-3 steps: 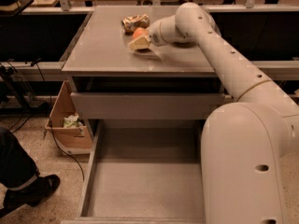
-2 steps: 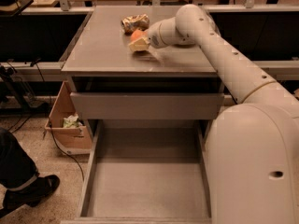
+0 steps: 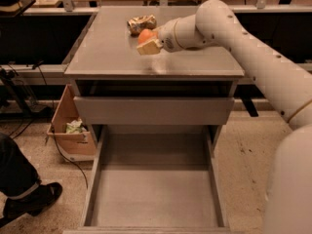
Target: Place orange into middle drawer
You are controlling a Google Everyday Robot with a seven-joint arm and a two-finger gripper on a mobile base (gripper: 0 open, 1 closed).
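Orange (image 3: 145,35) hangs just where it was 1 second ago, clamped in the claw (image 3: 147,43) over the cabinet top (image 3: 112,52) beside the foil packet (image 3: 141,23), so I judge the carry toward 6 o'clock, down to the open middle drawer (image 3: 153,199), has barely begun.

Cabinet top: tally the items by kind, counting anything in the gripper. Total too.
orange: 1, held in the gripper just above the cabinet top
foil packet: 1, lying on the top behind the orange
Total: 2
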